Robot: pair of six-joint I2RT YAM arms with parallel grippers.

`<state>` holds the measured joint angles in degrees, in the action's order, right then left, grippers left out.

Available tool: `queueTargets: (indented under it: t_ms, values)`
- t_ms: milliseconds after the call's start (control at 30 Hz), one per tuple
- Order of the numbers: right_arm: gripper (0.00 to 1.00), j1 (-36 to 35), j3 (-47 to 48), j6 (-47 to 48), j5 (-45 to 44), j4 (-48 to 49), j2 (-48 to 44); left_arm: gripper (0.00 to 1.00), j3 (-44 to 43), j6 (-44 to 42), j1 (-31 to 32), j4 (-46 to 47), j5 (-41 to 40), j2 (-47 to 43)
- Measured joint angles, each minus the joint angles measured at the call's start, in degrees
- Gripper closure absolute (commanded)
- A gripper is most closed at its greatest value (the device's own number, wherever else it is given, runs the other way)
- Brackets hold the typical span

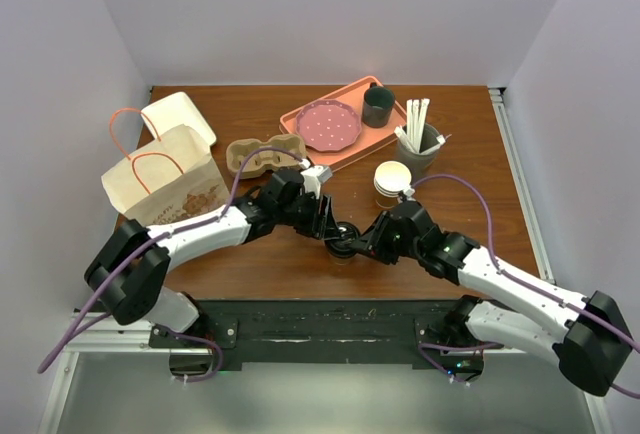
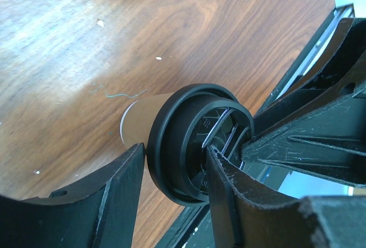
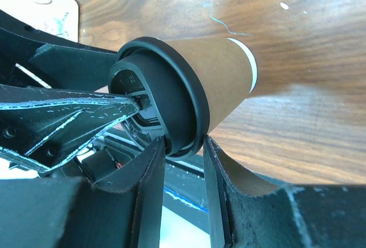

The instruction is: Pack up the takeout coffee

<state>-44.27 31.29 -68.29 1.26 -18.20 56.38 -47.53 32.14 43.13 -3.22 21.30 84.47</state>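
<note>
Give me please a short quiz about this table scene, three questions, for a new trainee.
1. True or false: the black lid sits already on the coffee cup.
2. Where does the paper bag stand? A) on the left side of the table; B) on the right side; C) between the two arm bases.
3. Which thing lies on the pink tray beside the dark mug?
Key: 1 true; 2 A; 3 the dotted plate.
</note>
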Motion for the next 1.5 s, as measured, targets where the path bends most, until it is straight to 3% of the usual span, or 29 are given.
queueTargets:
  t_ms: [200, 333, 433, 567, 733, 933, 1133, 1500]
  values:
    - [0.70, 0.04, 0.94, 2.56, -0.20, 1.97, 2.67, 0.50, 2.58, 2.54, -0.28, 1.22, -2.47, -2.38]
    - [0.59, 0.90, 3.08, 7.02, 0.09, 1.20, 4.09, 0.49, 4.11, 5.27, -0.33, 1.27, -3.41, -4.33]
    - [0.50, 1.64, 7.50, 13.62, 0.15, -2.58, 6.27, 0.48, 4.87, 7.82, -0.33, 0.00, -3.82, -5.97]
    - [0.47, 2.08, 15.67, 22.27, -0.74, -9.77, 11.47, 0.45, 6.14, 11.47, -0.28, -2.47, -3.67, -9.31]
    - [0.46, 3.06, 21.73, 26.91, -1.92, -14.08, 14.43, 0.40, 6.14, 15.30, -0.20, -5.09, -2.36, -13.05]
    - [0.46, 3.08, 22.32, 27.19, -1.70, -15.19, 12.81, 0.41, 1.14, 14.88, -0.20, -9.86, -3.13, -12.37]
    - [0.51, 3.08, 22.34, 26.27, -0.74, -14.97, 12.59, 0.47, -5.53, 10.34, -0.28, -14.08, -6.29, -10.84]
    - [0.58, 3.08, 17.31, 23.67, 3.30, -11.98, 12.24, 0.53, -4.74, 4.90, -0.33, -16.17, -6.54, -7.32]
